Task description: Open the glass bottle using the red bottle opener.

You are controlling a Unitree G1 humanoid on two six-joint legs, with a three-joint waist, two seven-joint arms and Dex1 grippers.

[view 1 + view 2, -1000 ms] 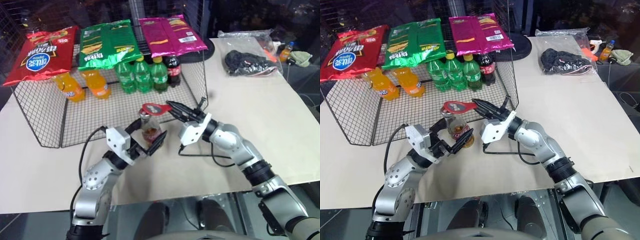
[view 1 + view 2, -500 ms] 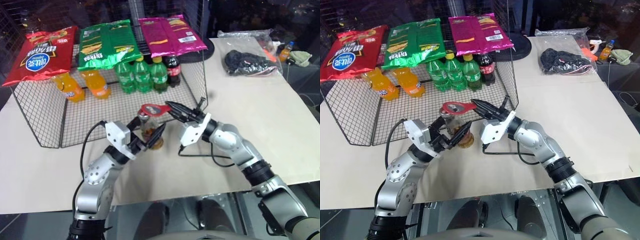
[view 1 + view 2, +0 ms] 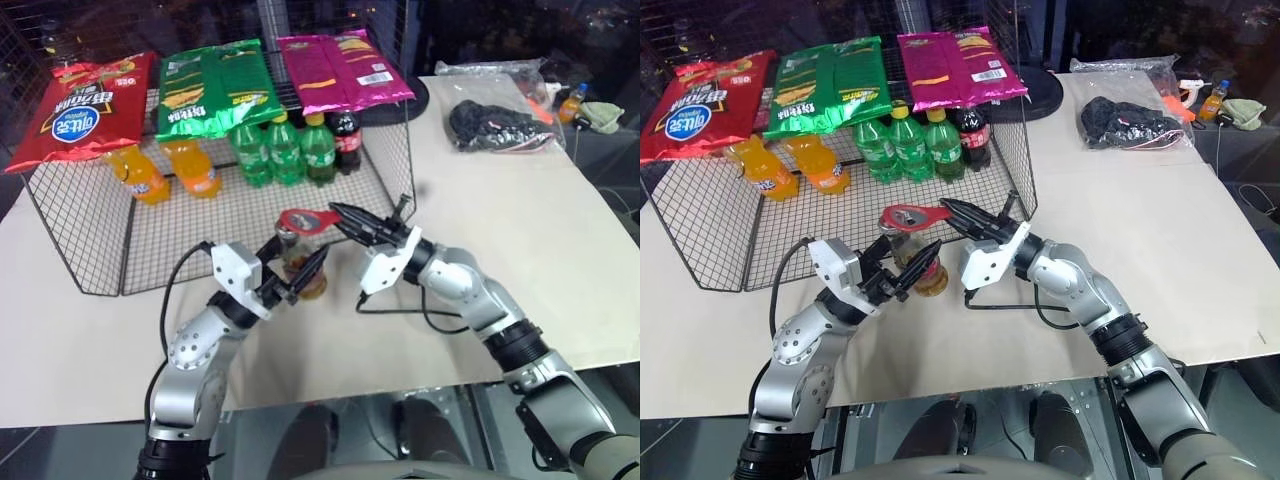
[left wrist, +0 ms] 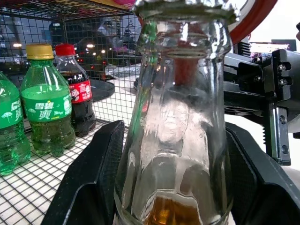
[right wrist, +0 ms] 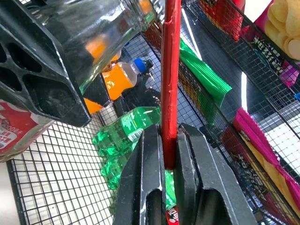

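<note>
The glass bottle (image 3: 303, 272) stands on the table just in front of the wire basket, with amber drink in its lower part and the crown cap (image 3: 288, 233) on. My left gripper (image 3: 295, 270) is shut on its body, one black finger (image 4: 93, 187) on each side of the glass. My right gripper (image 3: 345, 217) is shut on the handle of the red bottle opener (image 3: 301, 220), held edge-on between the fingers (image 5: 140, 187). The opener's ring head lies level over the cap; whether it hooks the cap's rim I cannot tell.
The wire basket (image 3: 90, 230) behind holds orange soda bottles (image 3: 140, 175), green bottles (image 3: 285, 150) and a cola bottle (image 3: 346, 140). Chip bags (image 3: 215, 85) lie on top. A black bundle in plastic (image 3: 490, 122) lies at the back right.
My left gripper's fingers, spread wide around the bottle a second ago, have closed onto its body. The right gripper and opener have kept their place.
</note>
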